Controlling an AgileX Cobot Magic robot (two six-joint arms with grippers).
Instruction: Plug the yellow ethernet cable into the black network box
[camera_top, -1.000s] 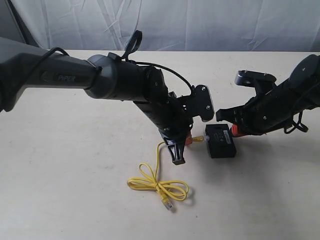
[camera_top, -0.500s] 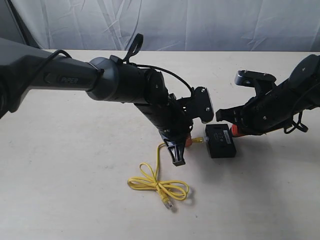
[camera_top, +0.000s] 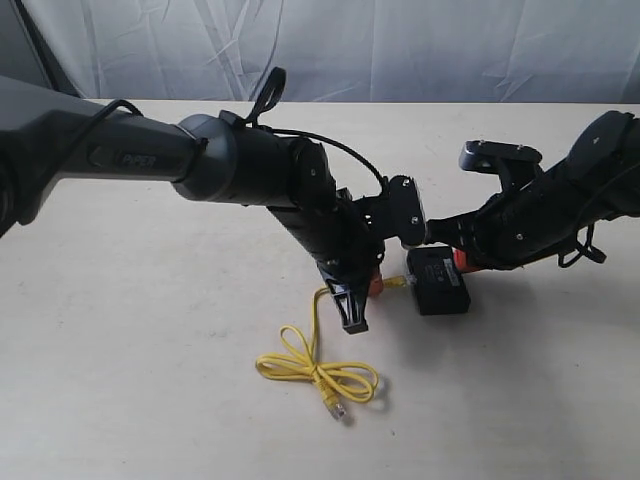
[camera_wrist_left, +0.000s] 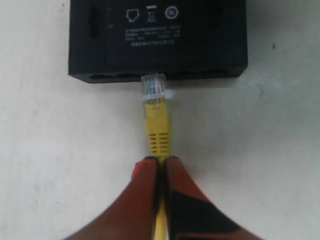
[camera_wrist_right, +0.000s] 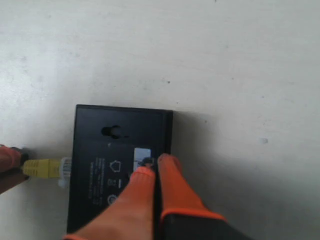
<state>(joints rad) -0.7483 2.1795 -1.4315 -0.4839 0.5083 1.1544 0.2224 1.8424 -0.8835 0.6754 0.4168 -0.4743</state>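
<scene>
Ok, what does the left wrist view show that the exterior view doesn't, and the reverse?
Left wrist only: the port row of the black network box, the clear plug mostly outside it. Exterior only: the yellow ethernet cable in bundled loops, its free plug, the right gripper over the box. Both: the left gripper shut on the cable.

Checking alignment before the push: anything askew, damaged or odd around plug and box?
Nothing damaged or spilled. One oddity: the black network box seems to lie underside up, with its mounting slot and printed markings showing. The yellow ethernet cable has its clear plug at the port row, mostly outside it.
</scene>
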